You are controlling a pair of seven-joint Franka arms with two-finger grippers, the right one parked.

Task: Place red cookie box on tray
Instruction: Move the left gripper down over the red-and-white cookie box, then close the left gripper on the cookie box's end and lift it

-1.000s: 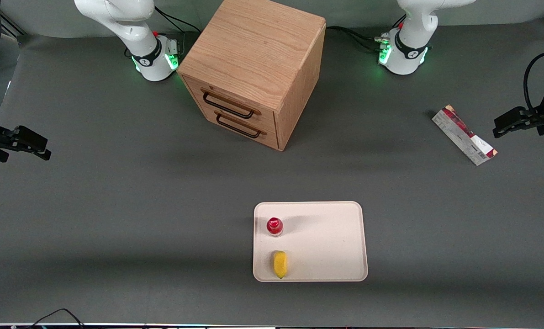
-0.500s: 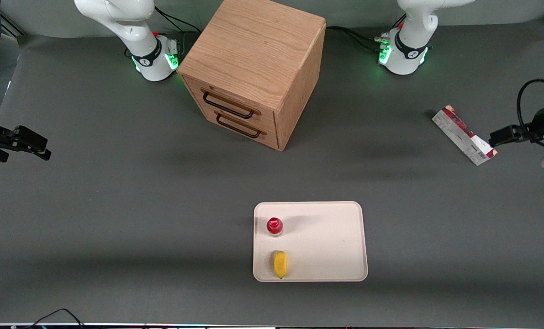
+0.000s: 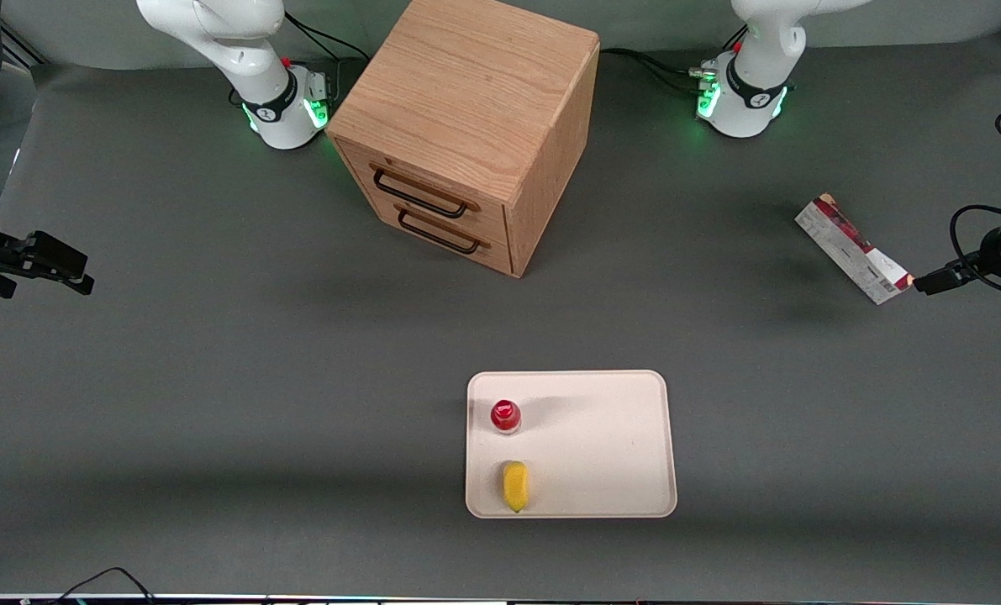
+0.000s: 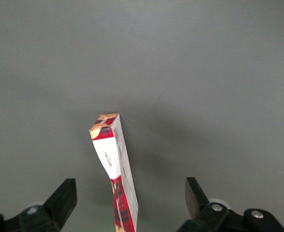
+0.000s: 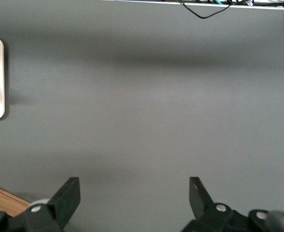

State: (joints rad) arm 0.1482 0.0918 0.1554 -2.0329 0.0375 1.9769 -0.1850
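Item: red cookie box (image 4: pixel 115 169), lying on bench (image 3: pixel 214 378), well apart from tray (image 3: pixel 601 445). My fingers (image 4: pixel 64 198) open, high above its end. Risk: thin carton tips or skids if I close off-centre.

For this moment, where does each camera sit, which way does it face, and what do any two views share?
Front view: high, facing the robots, looking down on the table, wooden cabinet, tray and both arm bases.
Left wrist view: on the working arm, looking down past the open gripper at the red cookie box.
Right wrist view: on the parked arm, facing bare table and a tray edge.
Shared: the box in the front and left wrist views.
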